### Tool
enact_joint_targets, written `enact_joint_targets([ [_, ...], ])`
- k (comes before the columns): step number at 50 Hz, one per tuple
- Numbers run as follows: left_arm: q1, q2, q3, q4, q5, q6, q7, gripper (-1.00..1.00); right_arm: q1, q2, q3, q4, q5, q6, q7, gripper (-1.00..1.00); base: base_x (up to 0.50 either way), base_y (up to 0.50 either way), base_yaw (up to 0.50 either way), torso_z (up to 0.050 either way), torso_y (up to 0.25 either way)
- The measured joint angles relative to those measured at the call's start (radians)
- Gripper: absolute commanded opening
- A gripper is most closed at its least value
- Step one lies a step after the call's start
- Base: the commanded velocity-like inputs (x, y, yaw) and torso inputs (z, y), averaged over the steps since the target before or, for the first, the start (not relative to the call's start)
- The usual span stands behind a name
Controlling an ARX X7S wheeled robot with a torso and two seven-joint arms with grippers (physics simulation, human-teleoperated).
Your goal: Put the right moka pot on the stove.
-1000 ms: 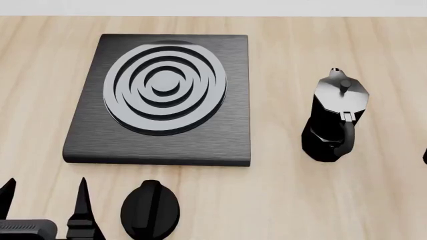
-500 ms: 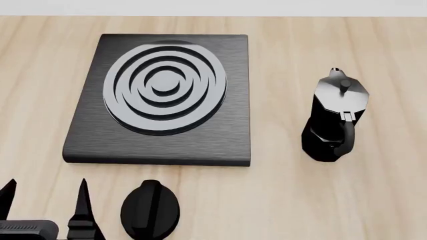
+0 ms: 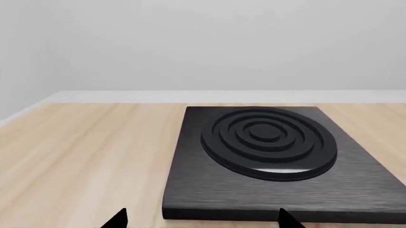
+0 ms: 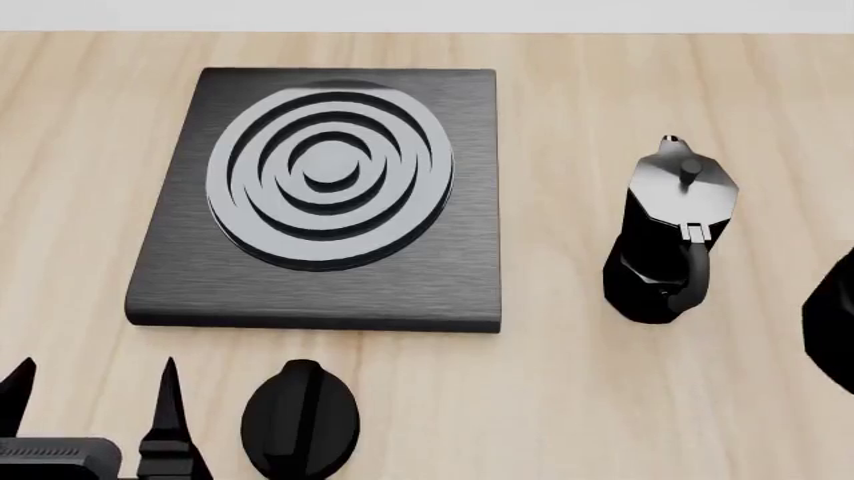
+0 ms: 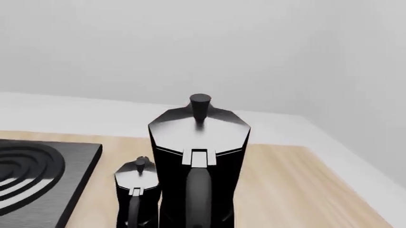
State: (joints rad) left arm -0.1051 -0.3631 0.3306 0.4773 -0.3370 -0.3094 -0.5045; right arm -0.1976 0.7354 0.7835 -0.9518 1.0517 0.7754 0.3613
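The right moka pot (image 5: 199, 142), black with a silver lid, fills the right wrist view with its handle facing the camera. Only its black edge shows at the right border of the head view (image 4: 834, 320). My right gripper is closed around it, and its fingers are hidden against the black body. The stove (image 4: 441, 270) lies flat at the back left, and also shows in the left wrist view (image 3: 209, 194). My left gripper (image 4: 91, 395) is open and empty in front of the stove, its tips showing in the left wrist view (image 3: 199, 221).
The other moka pot (image 4: 667, 240) stands upright to the right of the stove, and appears small beside the held pot in the right wrist view (image 5: 136, 190). A black oval knob (image 4: 300, 418) lies in front of the stove near my left gripper.
The black shape at the right border of the head view has grown and come further into the picture. The left gripper, stove and other pot have not moved.
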Motion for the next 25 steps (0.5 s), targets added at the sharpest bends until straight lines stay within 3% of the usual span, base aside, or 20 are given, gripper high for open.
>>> enact_joint_targets([
  [13, 0.001, -0.002, 0.002, -0.005, 0.001, 0.008, -0.002, 1.0, -0.061, 0.007, -0.056, -0.056, -0.013, -0.058, -0.008, -1.0, 0.0, 0.0, 0.0, 0.0, 0.001],
  [25, -0.001, -0.003, 0.004, -0.006, -0.003, 0.01, -0.004, 1.0, -0.226, 0.176, -0.225, -0.075, -0.07, -0.307, 0.119, -1.0, 0.0, 0.0, 0.0, 0.001, 0.001],
])
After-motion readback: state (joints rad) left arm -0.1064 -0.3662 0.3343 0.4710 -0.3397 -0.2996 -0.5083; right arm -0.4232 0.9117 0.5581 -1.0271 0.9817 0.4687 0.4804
